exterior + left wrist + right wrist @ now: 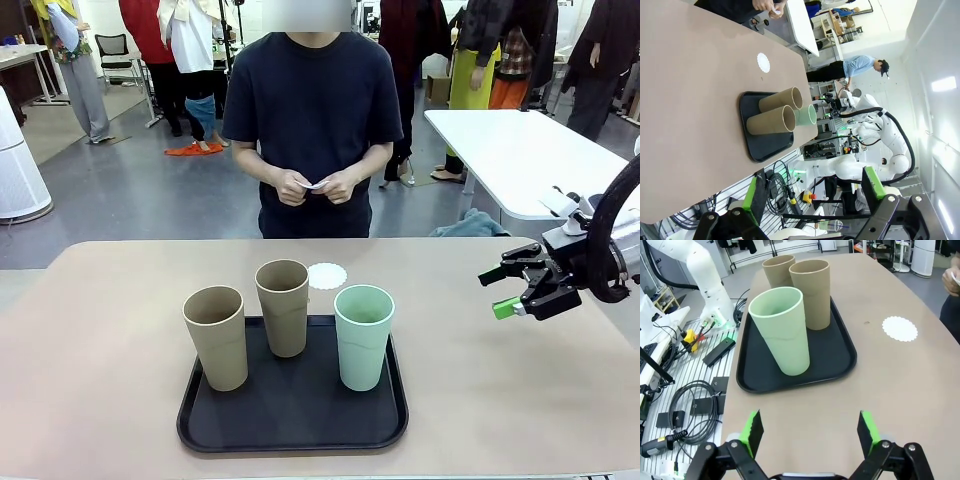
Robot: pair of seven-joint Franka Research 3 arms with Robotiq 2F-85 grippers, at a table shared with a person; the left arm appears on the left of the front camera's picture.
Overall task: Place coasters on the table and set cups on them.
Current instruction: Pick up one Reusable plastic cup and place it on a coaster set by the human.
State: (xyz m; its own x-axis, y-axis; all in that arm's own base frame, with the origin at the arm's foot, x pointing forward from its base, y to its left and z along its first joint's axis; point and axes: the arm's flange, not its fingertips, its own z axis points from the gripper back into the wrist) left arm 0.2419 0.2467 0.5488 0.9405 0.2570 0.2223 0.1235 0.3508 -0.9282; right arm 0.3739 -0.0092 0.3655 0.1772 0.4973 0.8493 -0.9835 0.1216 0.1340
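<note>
Obs: right arm (628, 228) white shell, black cable loop; right gripper (495, 293), left gripper (811, 186) black, green pads (505, 308); person (312, 120) dark navy short-sleeved T-shirt

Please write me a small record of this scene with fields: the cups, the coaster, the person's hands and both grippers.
cups: left tan cup, rear tan cup, mint cup, all upright on the black tray
coaster: flat on the table just beyond the tray, no cup on it
person's hands: together, holding something thin and white
left gripper: open, empty
right gripper: open, empty, at the table's right side
</note>
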